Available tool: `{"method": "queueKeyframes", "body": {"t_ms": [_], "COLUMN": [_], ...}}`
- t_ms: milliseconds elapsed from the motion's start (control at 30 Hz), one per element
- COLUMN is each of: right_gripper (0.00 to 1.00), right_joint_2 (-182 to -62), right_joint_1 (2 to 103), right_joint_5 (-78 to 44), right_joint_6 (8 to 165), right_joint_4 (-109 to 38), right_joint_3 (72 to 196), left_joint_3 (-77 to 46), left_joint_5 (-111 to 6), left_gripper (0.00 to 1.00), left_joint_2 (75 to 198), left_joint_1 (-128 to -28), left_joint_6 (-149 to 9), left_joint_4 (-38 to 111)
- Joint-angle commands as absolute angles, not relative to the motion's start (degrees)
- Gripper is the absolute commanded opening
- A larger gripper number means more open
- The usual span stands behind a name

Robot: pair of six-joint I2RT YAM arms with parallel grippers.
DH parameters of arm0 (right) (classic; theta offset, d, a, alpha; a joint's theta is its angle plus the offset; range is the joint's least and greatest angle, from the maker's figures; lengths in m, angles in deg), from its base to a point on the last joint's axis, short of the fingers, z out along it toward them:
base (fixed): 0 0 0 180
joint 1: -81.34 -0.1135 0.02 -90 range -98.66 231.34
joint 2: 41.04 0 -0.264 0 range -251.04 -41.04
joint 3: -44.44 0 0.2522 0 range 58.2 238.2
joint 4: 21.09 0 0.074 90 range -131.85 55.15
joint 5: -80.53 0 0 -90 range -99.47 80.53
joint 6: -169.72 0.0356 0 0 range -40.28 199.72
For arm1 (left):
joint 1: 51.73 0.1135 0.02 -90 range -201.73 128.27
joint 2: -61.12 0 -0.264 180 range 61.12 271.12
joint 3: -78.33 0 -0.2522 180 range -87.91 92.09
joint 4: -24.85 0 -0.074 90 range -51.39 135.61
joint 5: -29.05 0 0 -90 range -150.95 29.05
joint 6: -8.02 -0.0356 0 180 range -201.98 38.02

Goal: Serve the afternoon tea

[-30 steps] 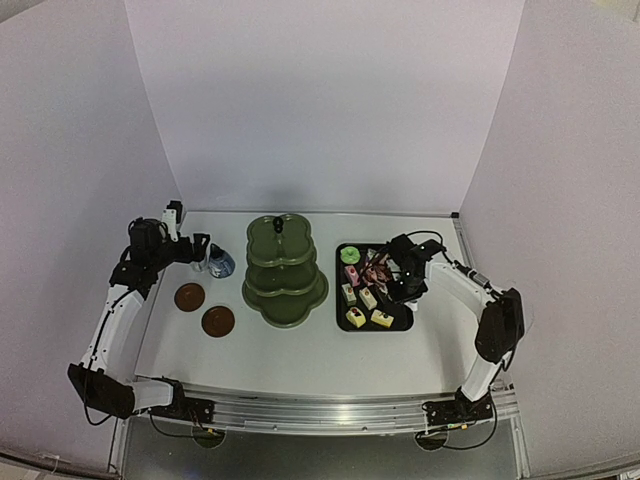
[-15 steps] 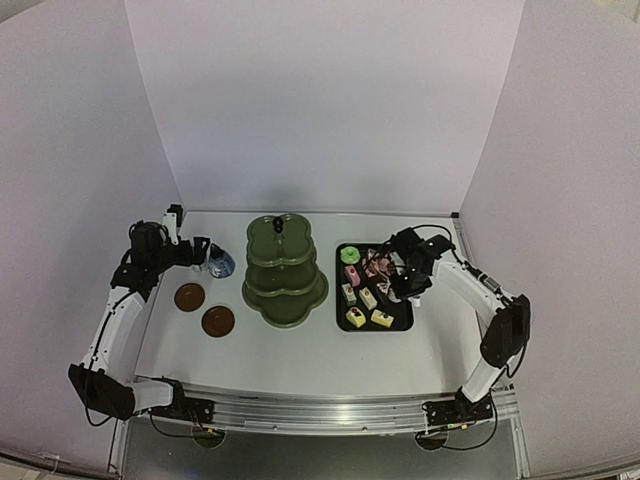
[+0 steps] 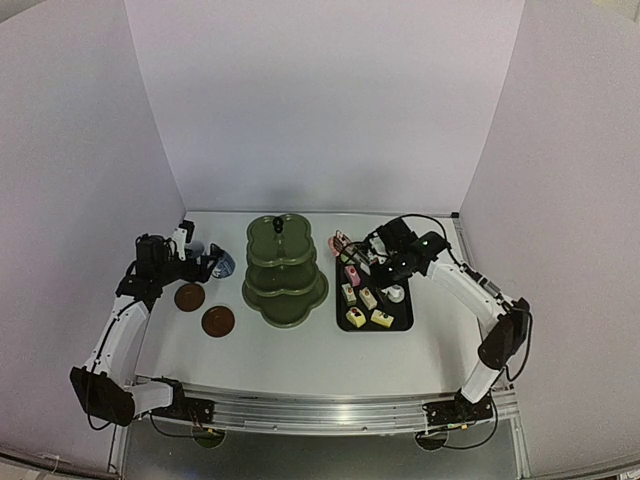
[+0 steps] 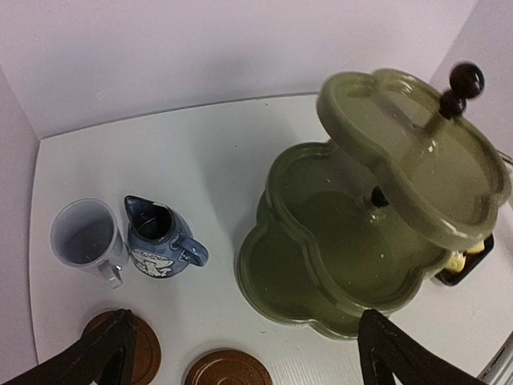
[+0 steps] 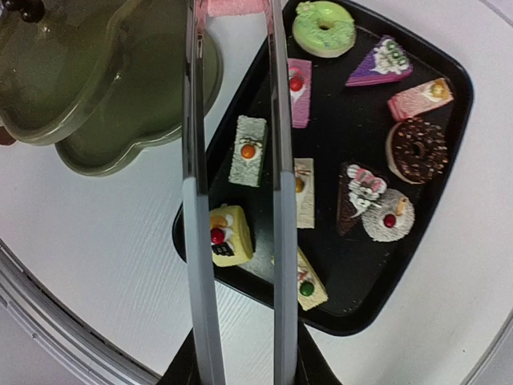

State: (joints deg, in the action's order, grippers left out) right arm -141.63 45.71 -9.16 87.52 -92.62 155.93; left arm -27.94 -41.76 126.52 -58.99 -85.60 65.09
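My right gripper [image 5: 240,353] [image 3: 388,265] is shut on the thin silver tongs [image 5: 195,200]. Their tips pinch a pink cake [image 5: 236,6] [image 3: 340,243] in the air between the black tray [image 5: 449,72] and the olive-green three-tier stand [image 3: 285,270] [image 4: 377,208]. Several cakes lie on the tray, among them a green doughnut [image 5: 324,26], a brown doughnut [image 5: 417,151] and a yellow cake [image 5: 227,234]. My left gripper [image 4: 248,357] [image 3: 203,266] is open, just short of the pale cup [image 4: 84,241] and the dark-blue pot [image 4: 156,245]. Two brown saucers [image 3: 189,296] [image 3: 217,321] lie nearer me.
The stand's tiers hold nothing that I can see, and a dark knob [image 4: 461,87] tops it. White walls close in the table at the back and on both sides. The tray lies right of the stand, close to its bottom tier.
The right gripper has risen off the tray and swung left toward the stand, carrying the pink cake in the tongs. The left gripper has shifted slightly nearer and to the right by the cup and pot.
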Motion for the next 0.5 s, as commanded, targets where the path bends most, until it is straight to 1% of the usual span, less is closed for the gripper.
{"method": "queueKeyframes", "body": {"t_ms": [0, 200, 467], "right_gripper": [0.0, 0.0, 0.0], "right_joint_2": [-145.6, -149.88, -154.18], "right_joint_1": [45.22, 45.22, 45.22], "right_joint_5": [-15.73, -16.87, -19.72], "right_joint_6": [88.32, 87.1, 87.28], "right_joint_4": [-81.36, -76.7, -74.33], "right_joint_3": [156.15, 157.15, 156.39], "left_joint_3": [-32.11, -35.98, -38.09], "left_joint_5": [-34.07, -35.59, -38.21], "left_gripper": [0.92, 0.9, 0.9], "left_joint_2": [125.87, 126.68, 129.95], "left_joint_1": [-58.91, -61.98, -68.88], "left_joint_6": [-96.66, -111.59, -120.32], "left_joint_4": [66.16, 70.09, 64.76]}}
